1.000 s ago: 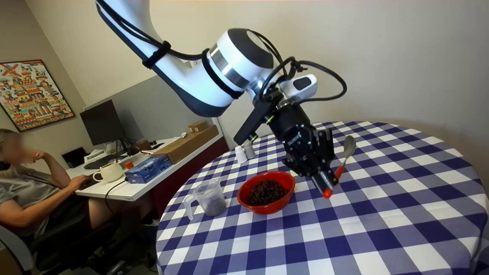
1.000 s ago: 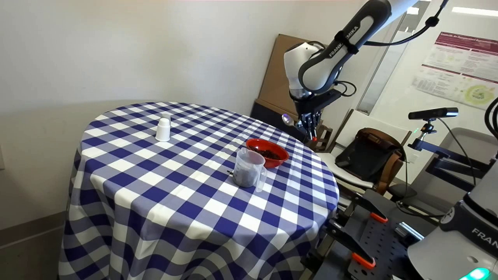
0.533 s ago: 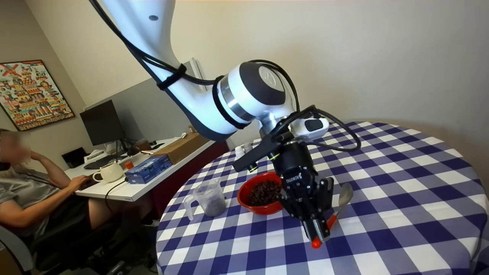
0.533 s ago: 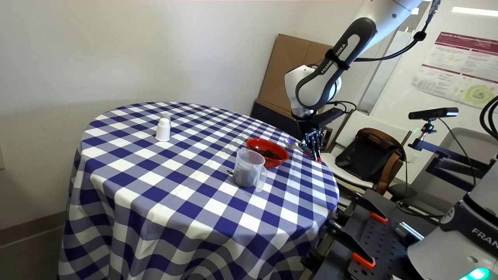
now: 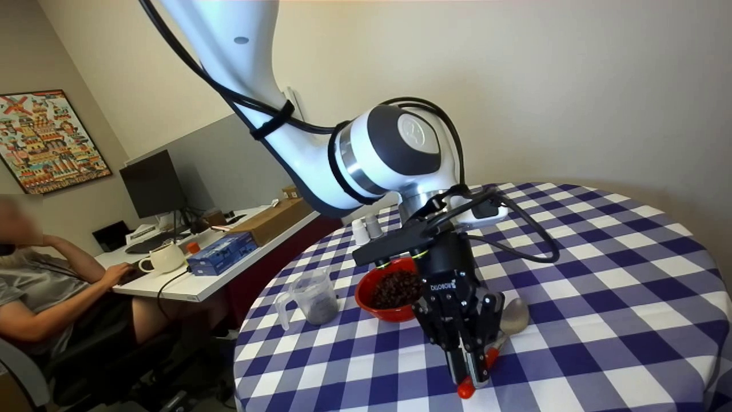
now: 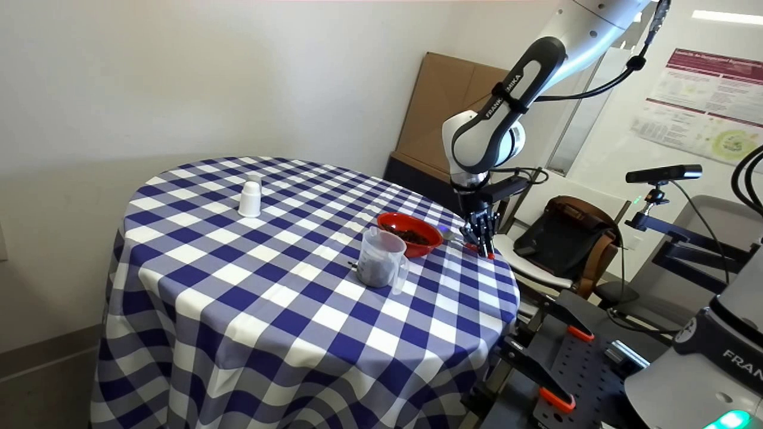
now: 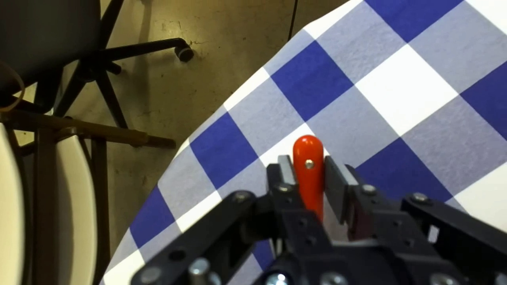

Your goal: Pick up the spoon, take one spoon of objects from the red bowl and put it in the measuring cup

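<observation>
The spoon [image 5: 516,316] appears to lie on the checkered tablecloth, its head toward the table's far side. Its red handle [image 7: 310,178] shows in the wrist view. My gripper [image 5: 469,379] points down around the handle's end, near the table edge. In the wrist view its fingers [image 7: 336,186] stand a little apart, with slim gaps beside the handle. The red bowl [image 5: 380,313] holds a heap of dark objects [image 5: 394,289] and stands beside the gripper. The clear measuring cup [image 5: 314,294] stands past the bowl; it also shows in an exterior view [image 6: 378,259].
Two small white upright things [image 5: 360,232] stand farther back on the table; a white one also shows in an exterior view [image 6: 250,199]. A chair with a bag [image 6: 560,238] stands beyond the table edge near the gripper. A person sits at a desk [image 5: 189,286].
My gripper has come down to the tabletop with the spoon. Its fingers, closed on the handle before, have now parted slightly. The bowl and cup have not moved.
</observation>
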`<control>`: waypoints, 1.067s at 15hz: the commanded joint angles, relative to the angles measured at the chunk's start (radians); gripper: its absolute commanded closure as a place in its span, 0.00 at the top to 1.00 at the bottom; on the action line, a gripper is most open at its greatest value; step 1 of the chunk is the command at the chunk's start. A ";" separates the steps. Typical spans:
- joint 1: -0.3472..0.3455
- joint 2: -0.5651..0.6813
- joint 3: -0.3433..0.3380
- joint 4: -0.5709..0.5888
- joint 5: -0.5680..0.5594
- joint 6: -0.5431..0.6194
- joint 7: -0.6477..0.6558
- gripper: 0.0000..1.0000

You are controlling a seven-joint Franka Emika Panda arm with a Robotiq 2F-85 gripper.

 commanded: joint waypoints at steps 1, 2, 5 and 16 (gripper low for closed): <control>0.004 0.022 -0.008 0.021 0.050 -0.022 -0.033 0.59; 0.003 0.021 -0.006 0.022 0.060 -0.025 -0.033 0.66; -0.009 -0.022 0.017 0.023 0.136 -0.053 -0.057 0.88; 0.088 -0.478 0.064 -0.052 0.226 -0.162 0.025 1.00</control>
